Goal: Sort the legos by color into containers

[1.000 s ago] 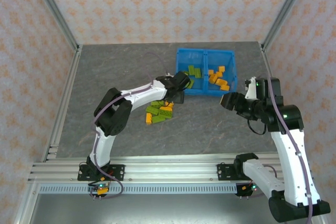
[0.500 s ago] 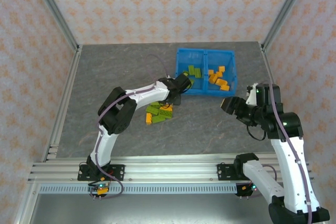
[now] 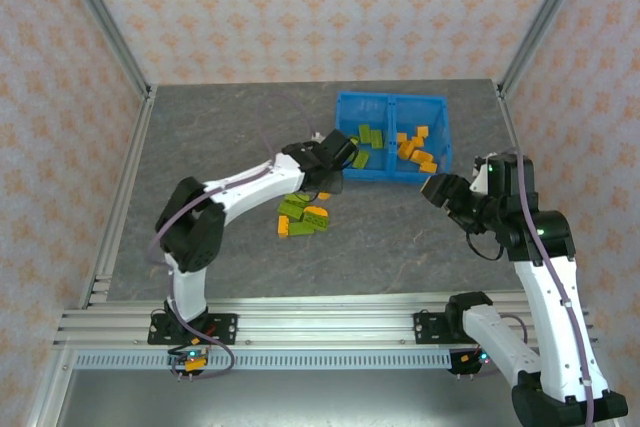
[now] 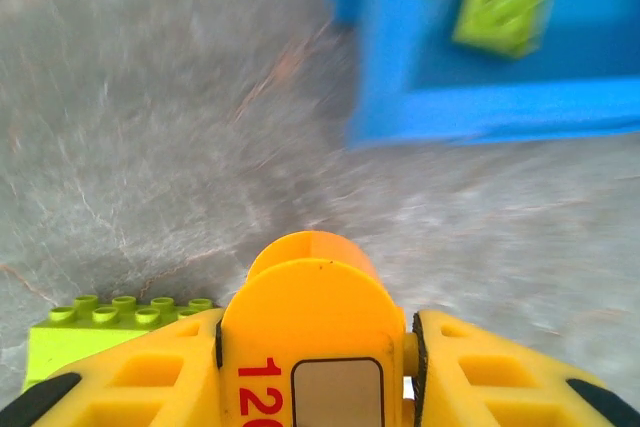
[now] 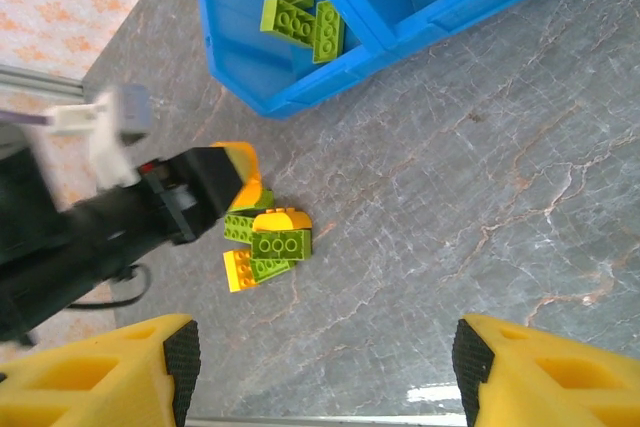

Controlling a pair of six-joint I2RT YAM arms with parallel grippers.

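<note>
Studded legos (image 3: 303, 217) on veined tabletop (image 3: 220, 137)

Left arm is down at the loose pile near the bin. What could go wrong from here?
1. The green brick sits beside one finger of the left gripper, seemingly outside the jaws, so a grab may miss or shove it.
2. The pile mixes orange and green bricks lying against each other, so a grab could lift both colours.
3. The blue bin has a corner close by, and a swing might bump it.
</note>
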